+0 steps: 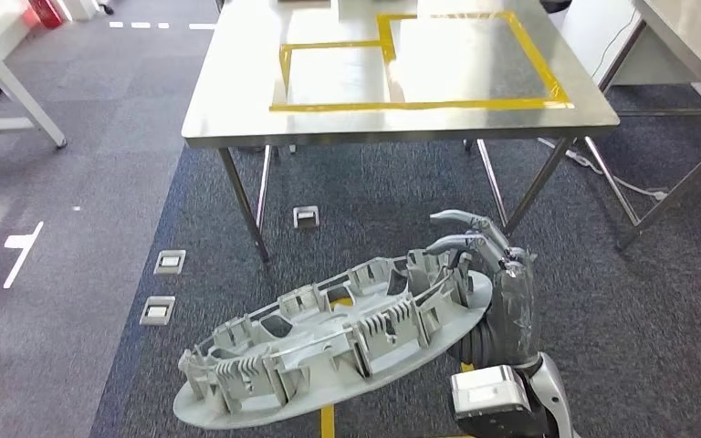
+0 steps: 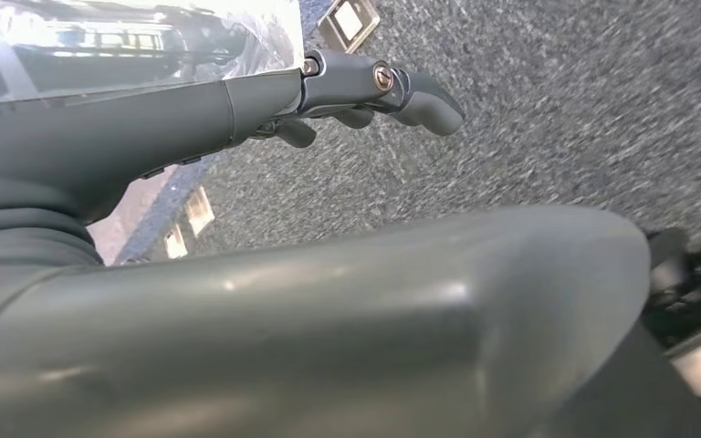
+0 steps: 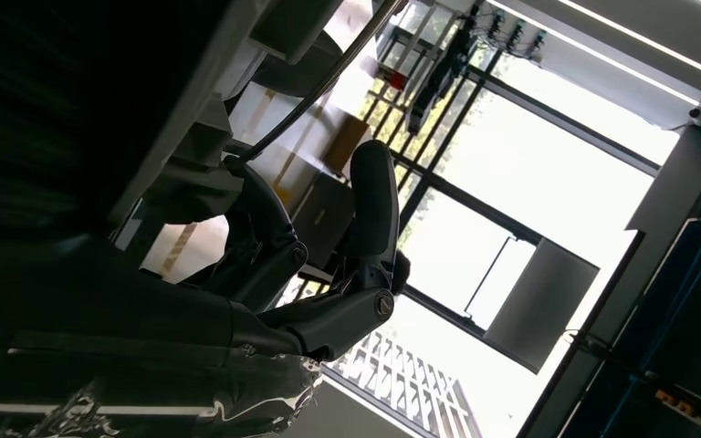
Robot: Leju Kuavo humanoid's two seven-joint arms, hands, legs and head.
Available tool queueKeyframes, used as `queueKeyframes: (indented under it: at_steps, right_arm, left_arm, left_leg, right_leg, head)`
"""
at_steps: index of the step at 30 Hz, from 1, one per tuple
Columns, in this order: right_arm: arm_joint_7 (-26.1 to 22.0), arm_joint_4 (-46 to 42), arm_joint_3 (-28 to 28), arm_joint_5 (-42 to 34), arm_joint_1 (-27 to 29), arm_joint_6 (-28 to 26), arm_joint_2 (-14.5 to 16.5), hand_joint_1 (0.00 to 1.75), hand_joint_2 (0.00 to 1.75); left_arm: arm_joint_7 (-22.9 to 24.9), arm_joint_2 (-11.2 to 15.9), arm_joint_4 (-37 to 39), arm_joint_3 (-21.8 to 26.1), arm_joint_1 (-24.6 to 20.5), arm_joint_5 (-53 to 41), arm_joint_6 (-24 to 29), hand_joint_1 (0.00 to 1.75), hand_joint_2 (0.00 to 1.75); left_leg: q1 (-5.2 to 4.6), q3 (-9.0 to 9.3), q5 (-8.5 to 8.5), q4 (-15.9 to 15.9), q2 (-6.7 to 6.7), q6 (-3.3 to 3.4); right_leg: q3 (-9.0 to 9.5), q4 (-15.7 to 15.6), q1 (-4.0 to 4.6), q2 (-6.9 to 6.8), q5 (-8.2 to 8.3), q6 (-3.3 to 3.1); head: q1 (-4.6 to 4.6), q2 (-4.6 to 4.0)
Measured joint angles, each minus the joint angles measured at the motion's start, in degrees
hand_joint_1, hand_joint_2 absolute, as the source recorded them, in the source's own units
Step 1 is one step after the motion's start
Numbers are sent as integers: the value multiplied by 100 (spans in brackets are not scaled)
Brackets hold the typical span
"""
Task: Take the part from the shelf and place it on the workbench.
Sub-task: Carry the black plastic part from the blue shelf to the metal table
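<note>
We see the large grey oval cast part [image 1: 329,342], ribbed and edged with raised brackets, held in the air low in the head view, tilted so that its right end sits higher than its left. It hangs over the dark grey carpet floor [image 1: 374,201], well short of the stainless steel table [image 1: 237,119] ahead and not touching it.

Our right hand [image 1: 488,265] grips the part at its higher right end, with the fingers [image 1: 456,219] curled over the rim from above and the silver forearm rising from below. In the right wrist view the right hand's dark fingers [image 3: 374,201] hook around the edge of the part, which shows as a dark underside.

Our left hand [image 2: 347,87] appears in the left wrist view with its fingers [image 2: 424,96] stretched out above a shiny grey surface; we cannot tell whether they bear on the part or what they hold.

The table top carries yellow tape rectangles [image 1: 420,68], a smaller one joined to a larger one. Small metal floor plates [image 1: 169,263] sit in the carpet beside the table's left legs, and a white cable [image 1: 621,182] trails under the right side.
</note>
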Motion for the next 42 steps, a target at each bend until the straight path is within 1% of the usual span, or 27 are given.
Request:
queueKeyframes:
  at_steps: [2, 3, 4, 5, 6, 8, 9, 10, 11, 12, 13, 14, 15, 17, 19, 21, 24, 25, 29, 30, 42]
  right_arm:
    - [-17, 3, 1, 19, -3, -9, 7, 175, 175]
    - [-30, 2, -3, 44, -5, -20, 9, 175, 175]
    - [-46, 0, -5, 71, -12, -37, 10, 175, 175]
    - [-63, -1, -9, 84, -19, -61, 10, 175, 175]
    - [-82, -1, -14, 75, -22, -97, 10, 175, 175]
    - [-131, 7, -19, -12, -15, -169, 10, 175, 175]
    - [-165, 12, -20, -81, -5, -202, 10, 175, 175]
    - [-198, 18, -21, -156, 3, -225, 10, 175, 175]
    - [-232, 21, -22, -225, 8, -244, 10, 175, 175]
    - [-261, 23, -26, -282, 11, -261, 10, 175, 175]
    - [-281, 26, -28, -320, 12, -272, 10, 175, 175]
    - [-297, 28, -31, -343, 13, -279, 12, 175, 175]
    - [-306, 32, -32, -363, 18, -285, 16, 175, 175]
    - [-315, 36, -35, -389, 26, -294, 27, 175, 175]
    - [-322, 38, -38, -403, 31, -297, 34, 175, 175]
    - [-331, 39, -38, -413, 31, -297, 39, 175, 175]
    - [-336, 39, -38, -427, 29, -293, 41, 175, 175]
    - [-336, 39, -38, -430, 29, -292, 41, 175, 175]
    - [-336, 39, -38, -434, 28, -285, 41, 175, 175]
    - [-337, 39, -38, -438, 27, -283, 41, 175, 175]
    - [-350, 39, -38, -504, 25, -263, 56, 175, 175]
  left_arm:
    - [-1, 4, 5, 9, 0, 1, -1, 0, 175]
    - [-4, 7, 6, 13, 0, 0, -1, 0, 175]
    - [-9, 11, 7, 16, -1, -1, 1, 0, 175]
    - [-16, 15, 7, 17, -5, -2, 4, 0, 175]
    - [-23, 18, 8, 18, -10, -1, 8, 0, 175]
    - [-33, 16, 8, 20, -8, 0, 8, 0, 175]
    - [-35, 13, 8, 20, 0, -1, 5, 0, 175]
    - [-35, 10, 8, 21, 10, -1, 3, 0, 175]
    - [-35, 8, 8, 21, 18, -2, 3, 0, 175]
    - [-35, 6, 8, 21, 22, -2, 3, 0, 175]
    - [-35, 5, 8, 21, 23, -2, 3, 0, 175]
    - [-35, 4, 8, 22, 20, -2, 3, 0, 175]
    - [-34, 3, 8, 23, 16, -2, 4, 0, 175]
    - [-34, 2, 8, 28, 16, -2, 4, 0, 175]
    - [-34, 2, 9, 36, 21, -2, 4, 0, 175]
    - [-35, 2, 10, 46, 16, -2, 5, 0, 175]
    - [-35, 3, 10, 61, 15, -2, 5, 0, 175]
    - [-35, 3, 10, 64, 16, -2, 5, 0, 175]
    - [-35, 6, 9, 69, 16, -2, 4, 0, 175]
    - [-35, 5, 8, 69, 16, -2, 4, 0, 175]
    - [-33, 8, 9, 72, 17, -2, 4, 0, 175]
  left_leg:
    - [-37, 50, -43, -115, 7, 44]
    - [-22, 95, -70, -211, 4, 53]
    - [-1, 148, -86, -311, -2, 62]
    - [29, 204, -99, -408, -8, 70]
    - [55, 247, -117, -469, -15, 74]
    - [67, 276, -152, -477, -21, 81]
    - [69, 298, -180, -471, -22, 75]
    - [73, 329, -214, -461, -23, 64]
    - [80, 367, -254, -445, -27, 48]
    - [89, 410, -302, -422, -31, 24]
    - [90, 440, -352, -398, -37, -8]
    - [87, 457, -396, -364, -42, -43]
    - [80, 462, -434, -335, -43, -73]
    - [68, 461, -460, -308, -40, -76]
    - [68, 480, -456, -327, -33, -50]
    - [71, 502, -454, -357, -31, -51]
    - [76, 518, -452, -389, -31, -57]
    - [78, 519, -451, -395, -31, -65]
    - [88, 522, -452, -413, -31, -142]
    - [88, 522, -451, -413, -31, -149]
    - [80, 526, -452, -410, -32, -148]
  right_leg:
    - [-6, -31, -23, -15, -2, 63]
    - [-8, -39, -28, -23, -20, 91]
    - [-29, 2, -24, -25, -62, 115]
    - [-106, 147, -22, -19, -138, 138]
    - [-262, 413, -28, -7, -249, 161]
    - [-736, 1135, -54, 6, -445, 213]
    - [-939, 1383, -68, 7, -446, 238]
    - [-1050, 1441, -81, 6, -338, 257]
    - [-1049, 1281, -90, 5, -121, 266]
    - [-954, 942, -96, 2, 163, 269]
    - [-830, 608, -93, -1, 370, 262]
    - [-719, 316, -86, 2, 495, 243]
    - [-650, 139, -81, 6, 538, 221]
    - [-617, 63, -73, 26, 493, 173]
    - [-613, 69, -67, 39, 483, 148]
    - [-607, 67, -59, 41, 468, 124]
    - [-601, 68, -48, 38, 455, 100]
    - [-601, 69, -45, 38, 454, 96]
    - [-599, 72, -37, 36, 451, 87]
    - [-598, 72, -37, 35, 452, 86]
    - [-564, 33, -45, 33, 468, 102]
  head:
    - [-12, 1]
    - [-24, 1]
    - [-13, 1]
    - [5, 1]
    - [35, 1]
    - [97, 1]
    - [117, 1]
    - [130, 1]
    - [141, 1]
    - [155, 1]
    - [173, 1]
    - [191, 1]
    - [199, 1]
    - [181, 1]
    - [140, 1]
    - [103, 1]
    - [73, 1]
    - [68, 1]
    - [62, 1]
    - [62, 1]
    - [63, 1]
